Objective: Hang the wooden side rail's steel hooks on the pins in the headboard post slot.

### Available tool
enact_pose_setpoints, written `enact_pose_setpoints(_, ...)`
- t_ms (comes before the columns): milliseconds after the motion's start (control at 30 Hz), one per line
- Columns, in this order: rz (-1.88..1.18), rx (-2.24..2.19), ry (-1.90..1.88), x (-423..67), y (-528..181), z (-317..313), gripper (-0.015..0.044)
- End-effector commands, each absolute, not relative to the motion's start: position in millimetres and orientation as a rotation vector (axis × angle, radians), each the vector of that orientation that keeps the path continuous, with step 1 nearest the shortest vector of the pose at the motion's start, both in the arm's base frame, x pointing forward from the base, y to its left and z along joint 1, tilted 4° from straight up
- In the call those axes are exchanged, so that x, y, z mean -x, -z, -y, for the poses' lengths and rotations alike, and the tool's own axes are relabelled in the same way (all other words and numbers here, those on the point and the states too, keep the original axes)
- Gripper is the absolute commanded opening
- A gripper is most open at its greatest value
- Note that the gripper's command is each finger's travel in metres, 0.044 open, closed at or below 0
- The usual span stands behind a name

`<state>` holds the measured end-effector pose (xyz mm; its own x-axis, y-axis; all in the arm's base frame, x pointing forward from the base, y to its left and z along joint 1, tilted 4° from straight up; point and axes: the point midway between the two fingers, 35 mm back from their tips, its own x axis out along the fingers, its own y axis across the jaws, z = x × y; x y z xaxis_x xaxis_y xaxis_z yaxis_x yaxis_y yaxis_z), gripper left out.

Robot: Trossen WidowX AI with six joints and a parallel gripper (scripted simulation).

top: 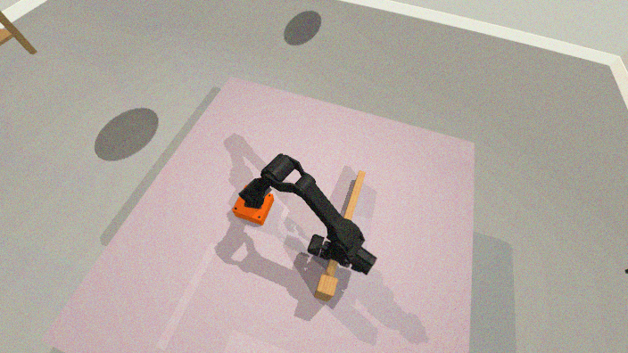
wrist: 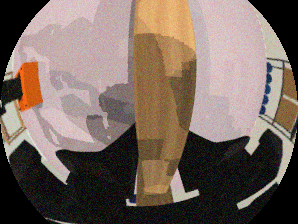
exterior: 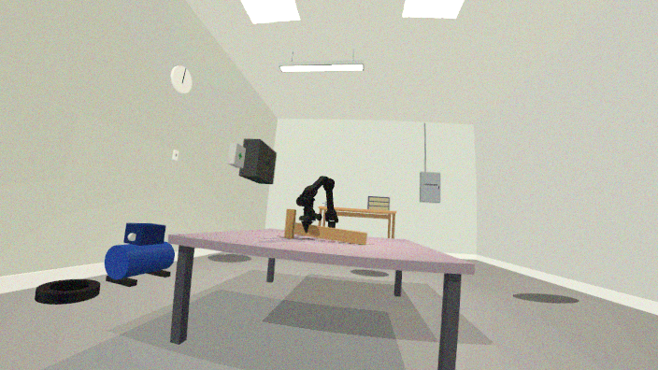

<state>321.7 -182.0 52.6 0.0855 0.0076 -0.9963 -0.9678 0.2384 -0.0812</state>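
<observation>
Gripper pinching the rail beside the post

The gripper (top: 335, 263) was clamped on the rail (top: 354, 196) near its post end. The rail lay across the pink table (top: 401, 223), its near end meeting the upright post (top: 326, 286); hooks and pins could not be made out.

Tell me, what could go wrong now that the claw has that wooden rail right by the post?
1. The claw grips the side rail very near the headboard post, and the hooks and pins are hidden, so a hook may miss its pin.
2. Letting go before both hooks are seated could drop that end onto the table.
3. Pulling away carelessly might nudge the rail out of the post.
</observation>
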Motion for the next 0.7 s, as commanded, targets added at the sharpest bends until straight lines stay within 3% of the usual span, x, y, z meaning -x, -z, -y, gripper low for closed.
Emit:
enact_pose_setpoints(0, -1.240, 1.064, -0.971, -321.0, -54.4, 185.2, 0.0000)
enact_pose_setpoints(667, -1.240, 1.065, -0.971, -321.7, -55.7, 186.9, 0.0000)
